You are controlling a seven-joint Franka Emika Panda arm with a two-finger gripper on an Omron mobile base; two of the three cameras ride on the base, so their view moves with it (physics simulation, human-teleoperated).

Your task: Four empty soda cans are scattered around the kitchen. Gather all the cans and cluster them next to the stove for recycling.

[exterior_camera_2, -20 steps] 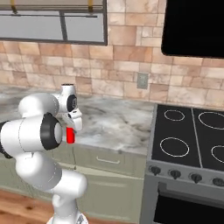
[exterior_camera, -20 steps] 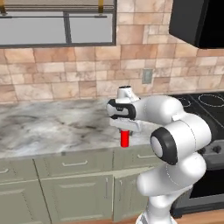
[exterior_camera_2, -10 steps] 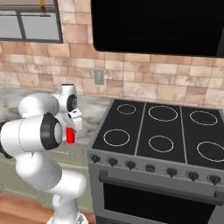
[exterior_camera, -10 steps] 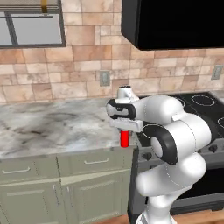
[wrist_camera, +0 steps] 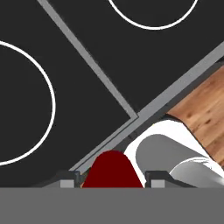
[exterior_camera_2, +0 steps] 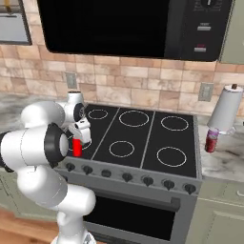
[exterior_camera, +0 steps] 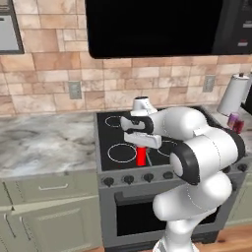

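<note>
Red can (exterior_camera: 141,156) clamped in my jaws above stove (exterior_camera_2: 143,143). Carry right, keep upright, set on table (exterior_camera_2: 224,159) beside purplish-pink can (exterior_camera_2: 211,139).

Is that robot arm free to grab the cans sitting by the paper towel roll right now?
Probably not: its fingers are shut on a red can, and those cans stand across the stove.
</note>
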